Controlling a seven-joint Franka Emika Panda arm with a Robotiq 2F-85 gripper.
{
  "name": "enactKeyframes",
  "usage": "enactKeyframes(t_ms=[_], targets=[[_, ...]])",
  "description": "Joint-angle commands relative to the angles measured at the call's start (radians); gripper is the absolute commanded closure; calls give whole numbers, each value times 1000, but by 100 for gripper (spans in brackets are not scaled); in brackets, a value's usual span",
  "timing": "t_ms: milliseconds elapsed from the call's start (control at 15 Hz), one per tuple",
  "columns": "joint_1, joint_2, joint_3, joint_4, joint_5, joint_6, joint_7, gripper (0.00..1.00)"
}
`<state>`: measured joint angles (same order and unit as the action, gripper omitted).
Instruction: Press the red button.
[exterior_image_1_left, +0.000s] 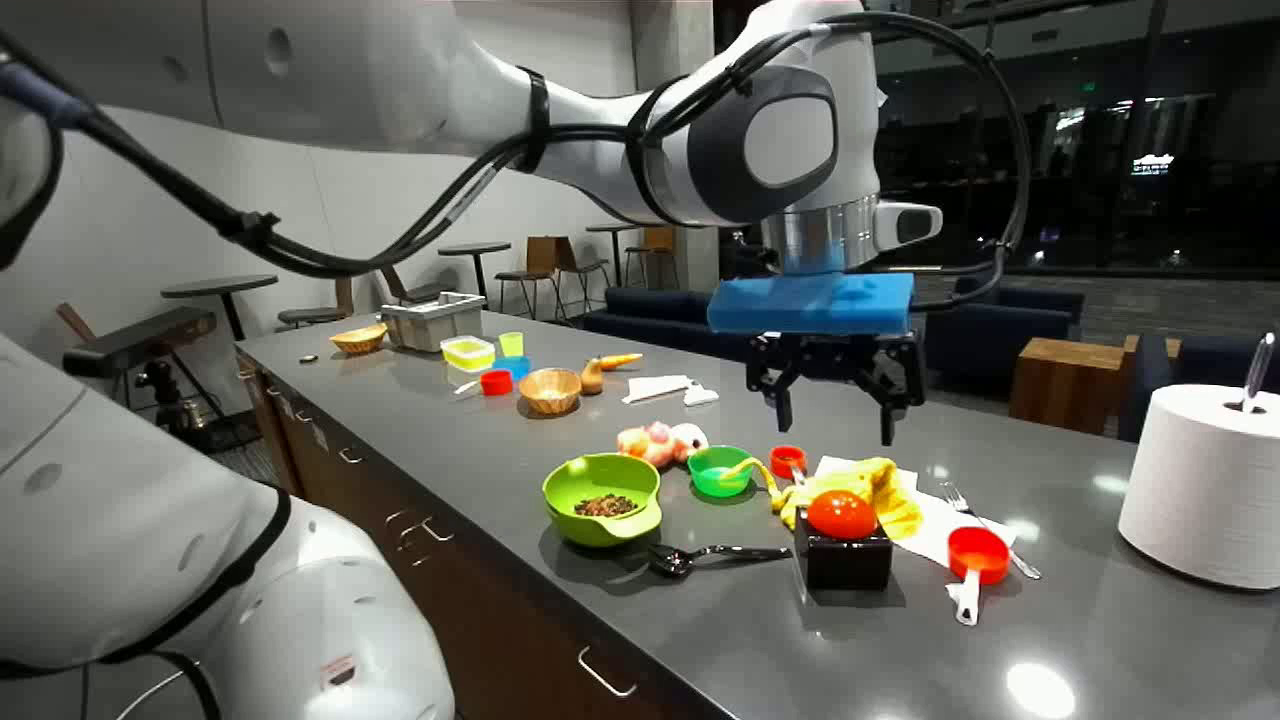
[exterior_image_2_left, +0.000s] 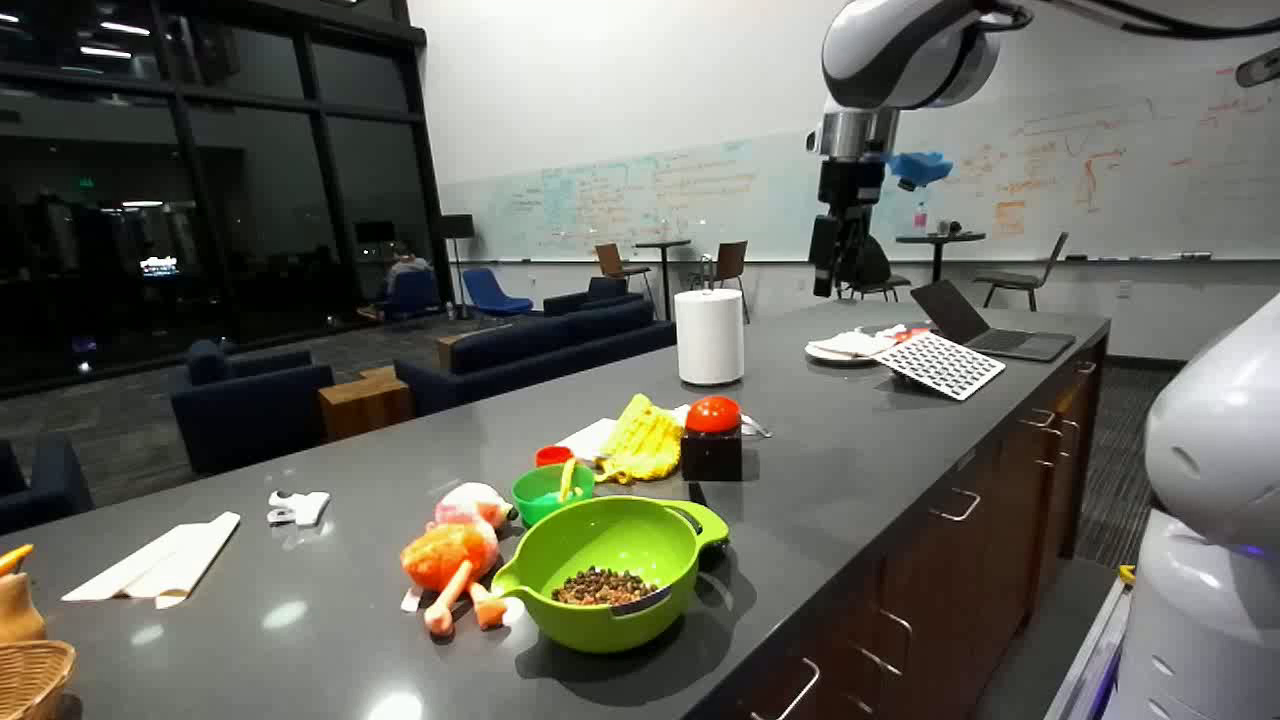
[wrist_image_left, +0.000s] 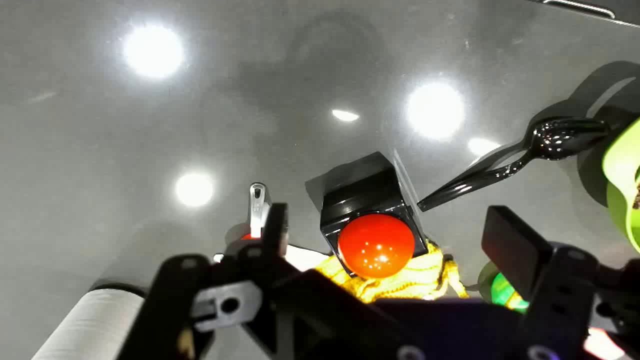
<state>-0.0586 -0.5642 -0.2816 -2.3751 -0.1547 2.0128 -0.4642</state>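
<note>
The red button (exterior_image_1_left: 842, 515) is a round red cap on a black boxy base (exterior_image_1_left: 848, 563). It stands upright on the grey counter and also shows in an exterior view (exterior_image_2_left: 713, 415). In the wrist view the red button (wrist_image_left: 376, 246) lies between the two finger outlines, seen from above. My gripper (exterior_image_1_left: 836, 428) is open and empty, with its fingers pointing down. It hangs well above the counter and does not touch the button. The gripper also shows in an exterior view (exterior_image_2_left: 833, 285), seen side-on, high over the counter.
A yellow cloth (exterior_image_1_left: 880, 495) lies against the button's base. A black spoon (exterior_image_1_left: 715, 555), a red scoop (exterior_image_1_left: 978, 555), a green bowl (exterior_image_1_left: 720, 470) and a lime bowl (exterior_image_1_left: 602, 498) are around it. A paper towel roll (exterior_image_1_left: 1200, 485) stands further along the counter.
</note>
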Motion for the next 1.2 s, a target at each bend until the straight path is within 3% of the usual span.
enactKeyframes(t_ms=[0, 667, 1133], targets=[[-12, 2, 10, 3, 7, -2, -6, 0], [2, 36, 6, -2, 10, 11, -35, 0], [59, 204, -33, 92, 161, 9, -252, 0]])
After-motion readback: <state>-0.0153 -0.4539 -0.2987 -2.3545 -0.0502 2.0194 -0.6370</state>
